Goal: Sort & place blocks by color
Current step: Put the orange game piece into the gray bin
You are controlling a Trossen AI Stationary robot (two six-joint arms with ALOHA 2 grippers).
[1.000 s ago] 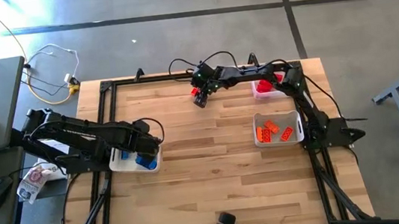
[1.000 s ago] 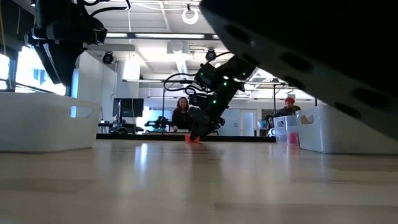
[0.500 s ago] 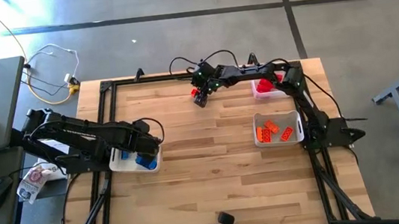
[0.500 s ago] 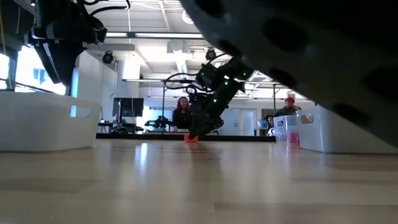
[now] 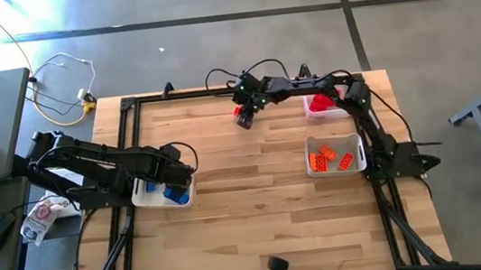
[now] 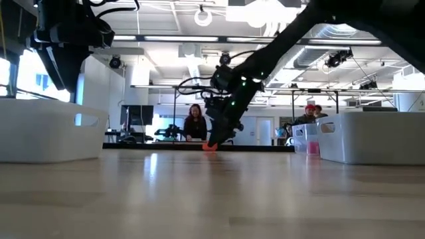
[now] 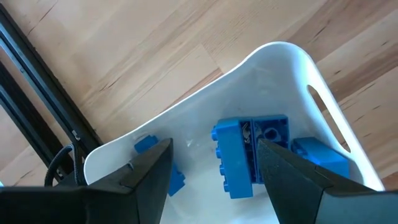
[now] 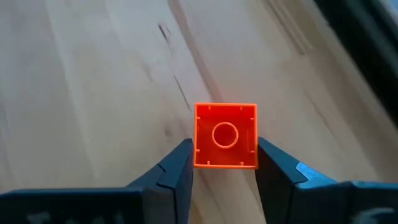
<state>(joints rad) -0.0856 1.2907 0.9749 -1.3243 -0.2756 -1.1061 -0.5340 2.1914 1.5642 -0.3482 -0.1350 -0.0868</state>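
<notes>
An orange block (image 8: pixel 225 135) sits between the fingers of my right gripper (image 8: pixel 225 165), its hollow underside facing the wrist camera. This is at the table's far middle (image 5: pixel 238 112), low over the wood (image 6: pixel 210 147). My left gripper (image 7: pixel 217 180) hangs open above a white bin (image 7: pixel 280 53) at the table's left (image 5: pixel 152 198). Several blue blocks (image 7: pixel 252 155) lie on that bin's floor, and the gripper touches none of them. My right gripper pinches the orange block by two opposite side walls (image 8: pixel 198 155) between its two fingers (image 8: pixel 177 171). The fingers come slanting down from the table's right side. Whether the block's lower edge rests on the table or hangs just clear, I cannot tell.
A white bin with orange blocks (image 5: pixel 336 157) stands at the right, and a clear bin with red blocks (image 5: pixel 320 103) at the far right. A black frame (image 5: pixel 128 107) borders the table. Bare wood lies across the middle. People sit in the room behind (image 6: pixel 194 123).
The right arm's near part has risen out of the foreground of the low view. My right gripper and the orange block have stayed at about the same place at the far middle. The left arm has kept still.
</notes>
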